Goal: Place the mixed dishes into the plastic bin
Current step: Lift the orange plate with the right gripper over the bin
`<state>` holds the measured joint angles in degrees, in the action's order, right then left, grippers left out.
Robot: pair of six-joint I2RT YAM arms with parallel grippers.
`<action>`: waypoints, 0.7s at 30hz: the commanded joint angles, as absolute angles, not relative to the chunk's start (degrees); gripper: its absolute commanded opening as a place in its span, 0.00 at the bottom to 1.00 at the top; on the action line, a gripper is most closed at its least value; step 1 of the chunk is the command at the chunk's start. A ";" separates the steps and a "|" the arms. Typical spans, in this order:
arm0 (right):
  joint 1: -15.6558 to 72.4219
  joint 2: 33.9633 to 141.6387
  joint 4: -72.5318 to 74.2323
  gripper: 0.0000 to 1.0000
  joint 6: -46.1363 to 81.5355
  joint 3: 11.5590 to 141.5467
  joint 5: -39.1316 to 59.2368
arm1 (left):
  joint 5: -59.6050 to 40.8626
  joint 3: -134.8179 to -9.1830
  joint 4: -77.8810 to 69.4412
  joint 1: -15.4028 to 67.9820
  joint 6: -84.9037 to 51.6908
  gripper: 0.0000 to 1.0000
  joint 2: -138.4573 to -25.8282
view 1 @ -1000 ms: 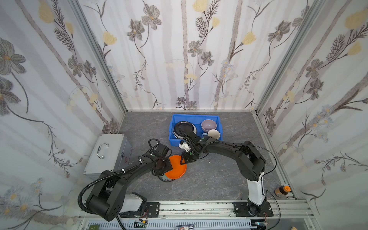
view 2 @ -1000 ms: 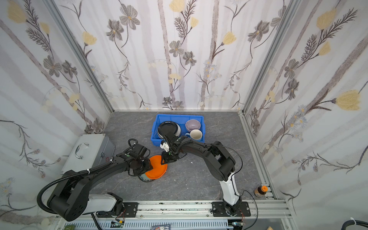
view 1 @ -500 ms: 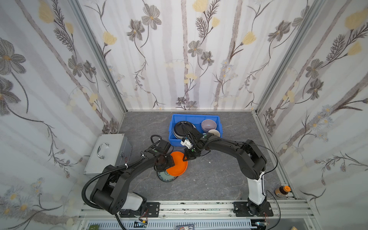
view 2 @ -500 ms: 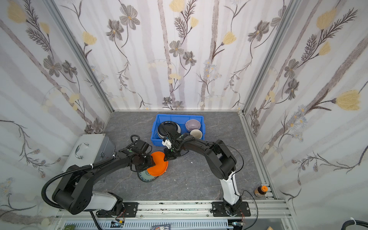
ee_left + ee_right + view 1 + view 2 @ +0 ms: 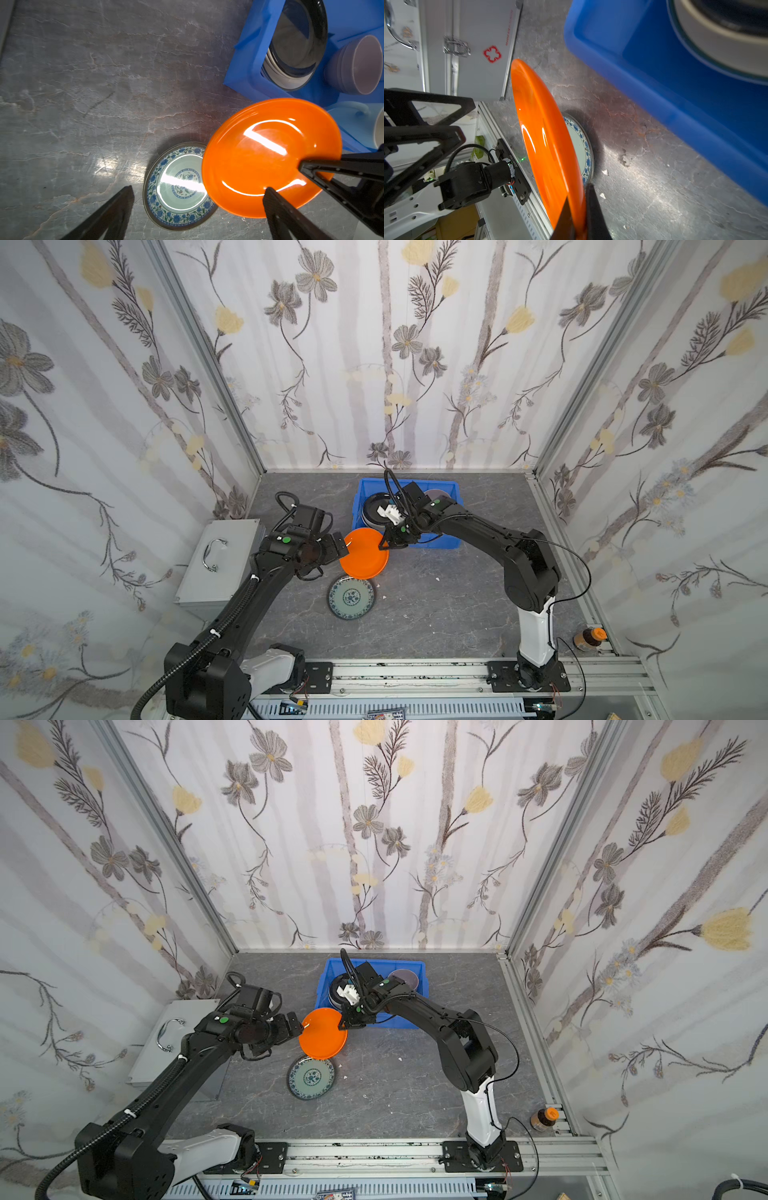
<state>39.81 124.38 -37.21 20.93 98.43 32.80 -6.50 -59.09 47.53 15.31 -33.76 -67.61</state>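
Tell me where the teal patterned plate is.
In both top views the teal-patterned plate lies flat on the tabletop just left of centre, beside the raised orange plate, outside the blue bin.

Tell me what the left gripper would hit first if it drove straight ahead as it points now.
Most likely the orange plate: the open left gripper points at its near rim, while the right gripper pinches the opposite rim. Depth is hard to judge from above.
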 commanded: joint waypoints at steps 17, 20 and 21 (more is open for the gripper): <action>26.08 145.14 -39.89 0.07 23.66 129.13 30.08 | -8.48 -72.54 51.05 9.15 -27.22 1.00 -79.10; 25.59 147.01 -37.83 0.08 24.80 129.20 30.71 | -9.18 -74.86 51.07 8.71 -26.57 1.00 -82.15; 25.49 147.61 -37.19 0.08 25.21 129.20 30.98 | -9.38 -75.49 51.10 8.61 -26.28 1.00 -83.16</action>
<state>25.63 146.71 -42.11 23.57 128.44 29.63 -8.62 -74.04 50.78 8.86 -27.81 -81.58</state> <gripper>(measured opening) 0.079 0.997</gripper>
